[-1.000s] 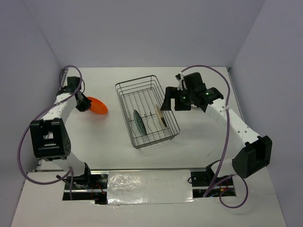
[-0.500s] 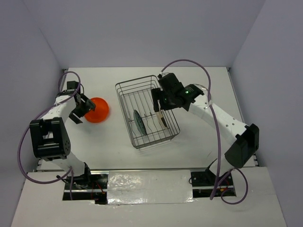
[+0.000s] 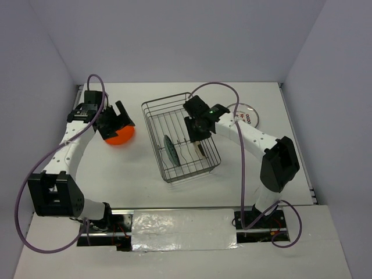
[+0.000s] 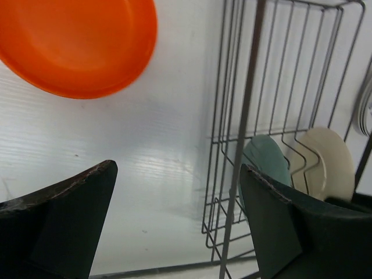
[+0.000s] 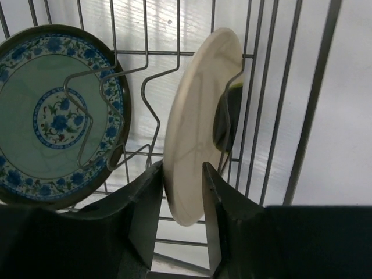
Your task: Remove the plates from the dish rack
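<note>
Right gripper (image 5: 182, 168): closed on the cream plate (image 5: 200, 116). Jaws straddle its lower rim, one finger (image 5: 145, 209) on each face, gap down to plate thickness.
Right arm: reaches in from the right and bends over the rack (image 3: 180, 136), wrist pointing down into its middle-right section. Cable loops above it.
Cream plate: on edge between the rack wires, dark green patch on its face. In the top view it sits under the gripper, in the near-right part of the rack.
Teal plate (image 5: 55, 116): just beside it, one slot to the left and not touching. It also stands on edge, held by a bent wire. Pale green face, blue floral centre and border, dark rim.

Left gripper (image 4: 177, 174): open wide, nothing between the jaws.
Left arm: stretched up the left side of the worktop (image 3: 139, 168), wrist turned toward the rack. The gripper hangs over the far edge of the orange plate (image 3: 119, 136). It doesn't touch.
Orange plate: solid orange, lying flat on the worktop left of the rack and clear of it. The left wrist view has it at top left, with the rack's side wall to the right.

White plate (image 3: 247, 113): flat on the worktop right of the rack, red print, partly covered by the right arm.
</note>
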Robot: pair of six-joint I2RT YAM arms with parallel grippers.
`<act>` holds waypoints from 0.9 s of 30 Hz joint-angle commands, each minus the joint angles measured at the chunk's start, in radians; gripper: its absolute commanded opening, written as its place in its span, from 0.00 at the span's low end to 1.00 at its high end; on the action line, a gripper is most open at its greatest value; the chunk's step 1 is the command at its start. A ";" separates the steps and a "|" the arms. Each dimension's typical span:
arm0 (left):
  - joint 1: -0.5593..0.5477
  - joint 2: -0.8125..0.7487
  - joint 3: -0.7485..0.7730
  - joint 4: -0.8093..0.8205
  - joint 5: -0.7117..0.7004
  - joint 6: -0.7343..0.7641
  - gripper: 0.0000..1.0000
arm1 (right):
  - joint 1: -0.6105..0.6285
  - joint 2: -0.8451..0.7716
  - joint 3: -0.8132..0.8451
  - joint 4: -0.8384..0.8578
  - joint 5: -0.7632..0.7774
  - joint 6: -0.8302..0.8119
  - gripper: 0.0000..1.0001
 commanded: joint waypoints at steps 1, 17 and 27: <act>-0.007 -0.033 -0.015 0.004 0.096 0.043 1.00 | 0.008 0.024 -0.003 0.059 -0.041 -0.008 0.38; -0.063 0.078 0.293 -0.064 0.435 -0.081 0.99 | 0.215 -0.050 0.333 -0.171 0.221 -0.361 0.00; -0.108 0.055 0.221 0.008 0.593 -0.227 0.99 | 0.527 -0.255 -0.042 0.243 0.409 -0.911 0.00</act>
